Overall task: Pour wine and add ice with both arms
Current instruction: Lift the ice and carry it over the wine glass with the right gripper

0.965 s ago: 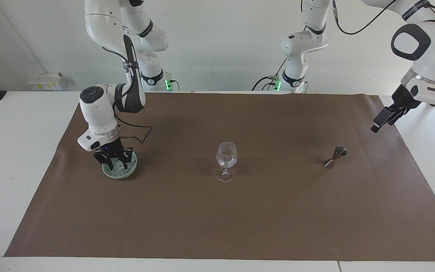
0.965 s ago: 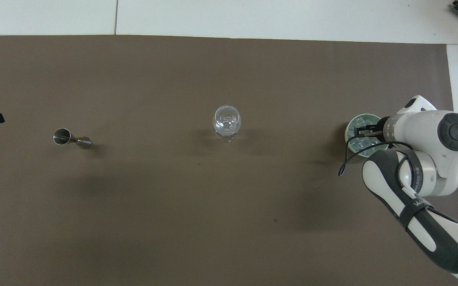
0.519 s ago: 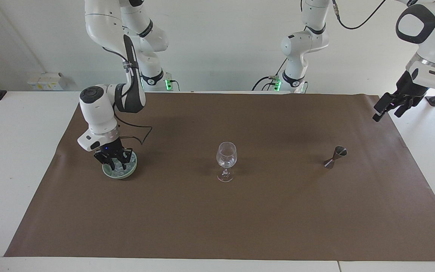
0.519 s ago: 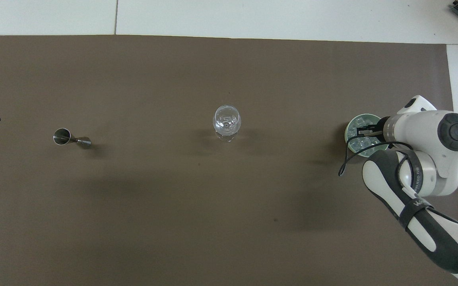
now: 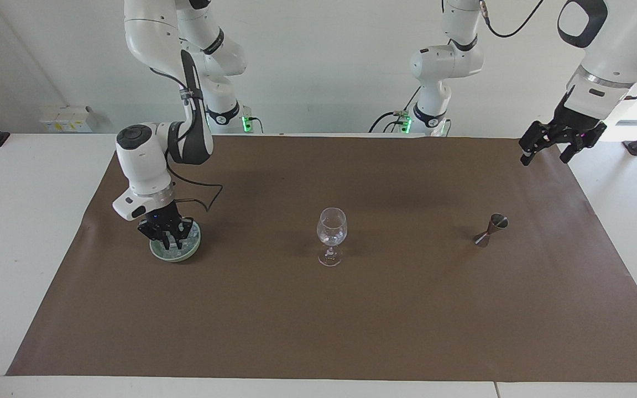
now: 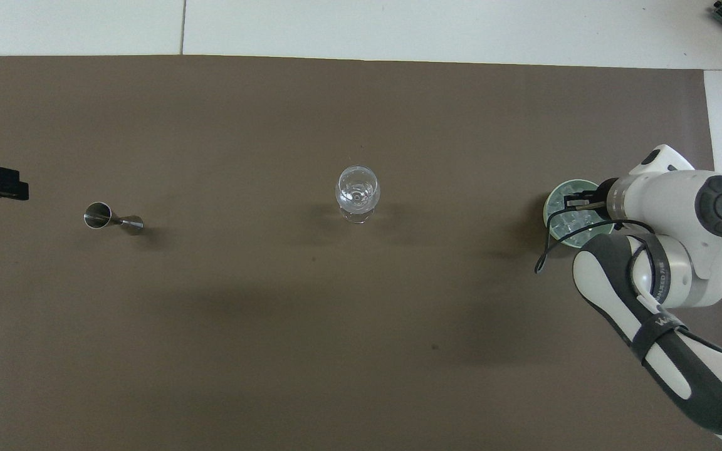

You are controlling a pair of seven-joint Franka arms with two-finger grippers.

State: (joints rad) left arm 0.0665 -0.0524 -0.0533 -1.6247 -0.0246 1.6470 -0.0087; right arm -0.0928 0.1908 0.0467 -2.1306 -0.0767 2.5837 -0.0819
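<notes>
R gripper (image 5: 170, 239) was seen down in green bowl (image 5: 175, 254), fingers closed on ice (image 6: 571, 220). L gripper (image 5: 554, 149) was held wide, raised over mat edge.

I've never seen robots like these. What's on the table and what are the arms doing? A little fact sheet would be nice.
Centre of mat: empty wine glass, upright
Right arm's end: green bowl holding ice
Left arm's end: metal jigger
Right gripper: down in the bowl, shut among the ice
Left gripper: open, raised over the mat's edge, holding nothing
</notes>
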